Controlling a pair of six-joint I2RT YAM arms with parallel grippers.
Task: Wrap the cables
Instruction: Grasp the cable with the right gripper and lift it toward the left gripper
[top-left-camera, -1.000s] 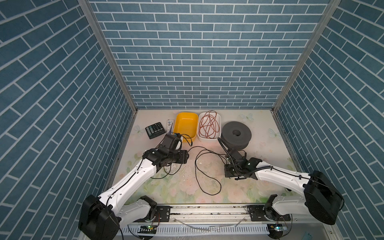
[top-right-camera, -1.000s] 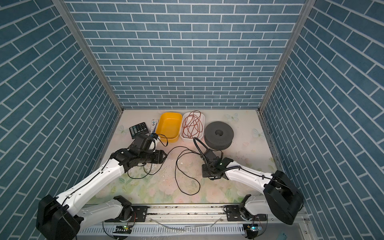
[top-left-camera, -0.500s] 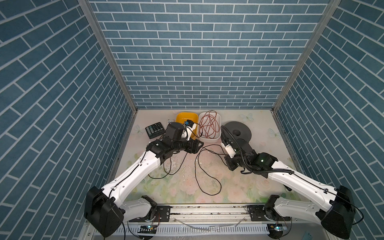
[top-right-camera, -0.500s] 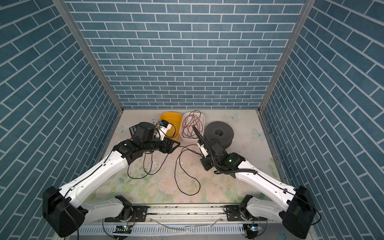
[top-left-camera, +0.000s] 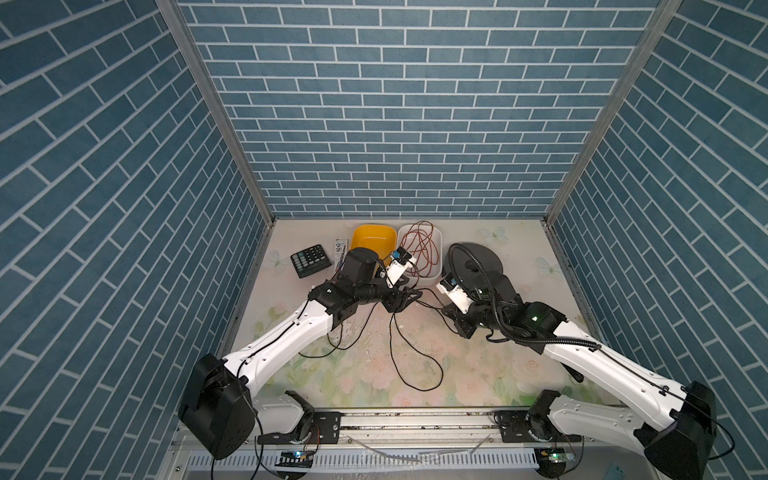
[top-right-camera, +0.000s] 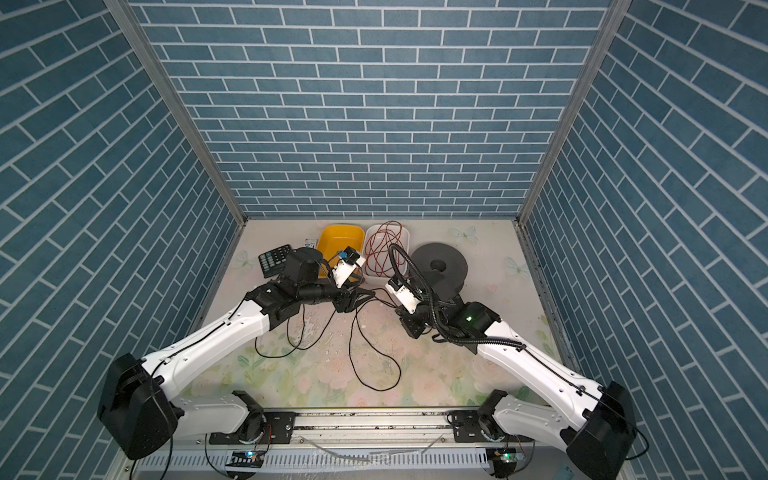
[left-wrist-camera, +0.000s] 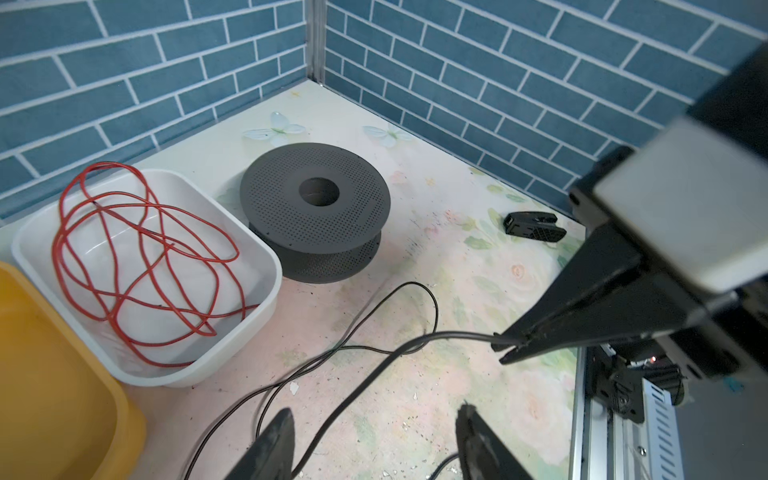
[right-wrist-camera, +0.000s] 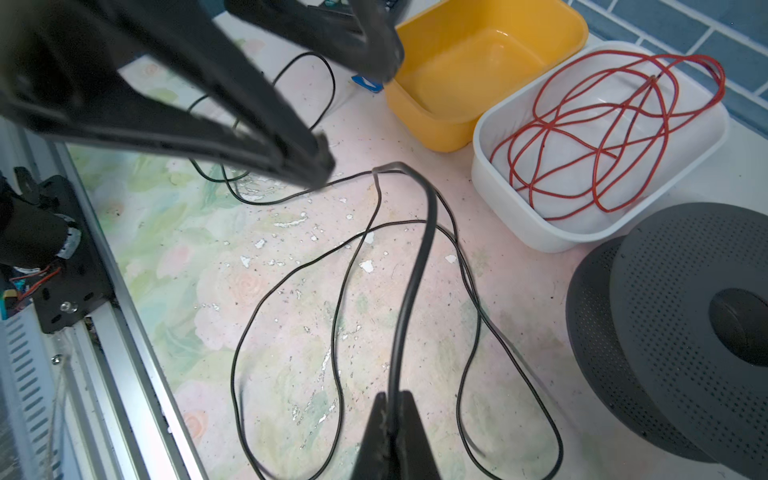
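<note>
The cables are one thin black cord (top-left-camera: 390, 353) (top-right-camera: 351, 353) lying in loose loops on the flowered table. My right gripper (right-wrist-camera: 392, 399) is shut on a stretch of it, held above the table just in front of the grey spool (top-left-camera: 486, 257) (right-wrist-camera: 665, 291). In both top views the right gripper (top-left-camera: 446, 309) (top-right-camera: 397, 309) points at the left gripper (top-left-camera: 409, 297) (top-right-camera: 365, 297) close by. My left gripper (left-wrist-camera: 374, 440) is open, and the cord (left-wrist-camera: 357, 390) runs from the right gripper's tips down between its spread fingers. The spool (left-wrist-camera: 282, 208) lies flat with nothing wound on it.
A white tray (left-wrist-camera: 216, 365) holding a red wire (top-left-camera: 422, 245) and a yellow bin (right-wrist-camera: 478, 62) stand at the back, left of the spool. A black calculator (top-left-camera: 310, 259) lies further left. A small black clip (left-wrist-camera: 534, 224) lies right of the spool.
Both arms have risen and reached further back. The left gripper has swung right towards the middle. The right gripper has lifted its stretch of cord up off the table.
</note>
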